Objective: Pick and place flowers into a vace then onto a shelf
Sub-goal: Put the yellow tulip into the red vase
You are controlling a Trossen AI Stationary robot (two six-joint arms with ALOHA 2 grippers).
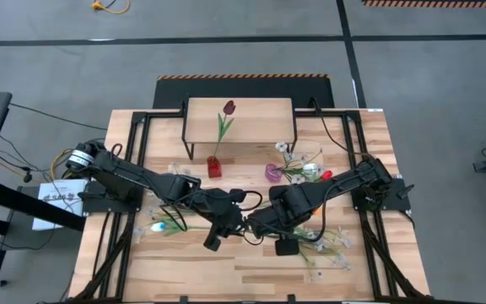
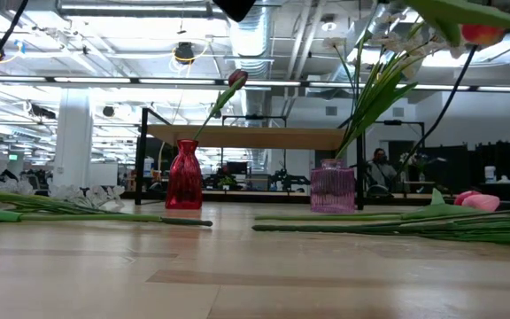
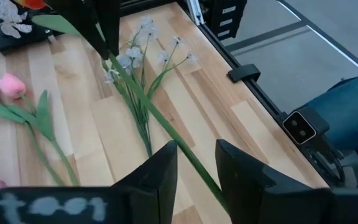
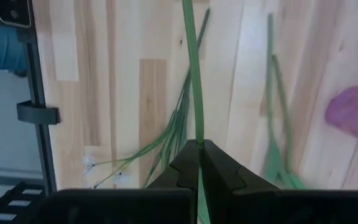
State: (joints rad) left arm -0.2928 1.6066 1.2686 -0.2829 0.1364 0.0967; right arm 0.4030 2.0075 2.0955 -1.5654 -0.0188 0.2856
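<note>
Slatted wooden counter (image 1: 184, 274), no legible writing: the white label on the left wrist housing is blurred, and the printed sheet (image 1: 57, 196) beside the left arm's base is too small to read. Left arm: extended from the counter's left edge toward centre, left tool (image 3: 194, 165) well above the boards, fingers (image 3: 157, 171) spread with a green stem (image 3: 160, 121) running through the gap, no contact visible. Right arm: reaching in from the right edge to meet it at centre, right tool (image 4: 199, 158) pressed together, pinching that same long stem at its tips. Shelf (image 1: 251, 110): light-wood board on dark legs at the counter's far side, empty on top. Red vase (image 2: 184, 175): on the counter just before the shelf, holding one dark red tulip (image 2: 236, 79). Pink vase (image 2: 332, 186): on the counter to its right, holding a white-blossom spray (image 2: 374, 84). Loose flowers: pink tulip (image 3: 10, 86) and white sprays (image 3: 138, 56) lying flat on the counter near both arms.
</note>
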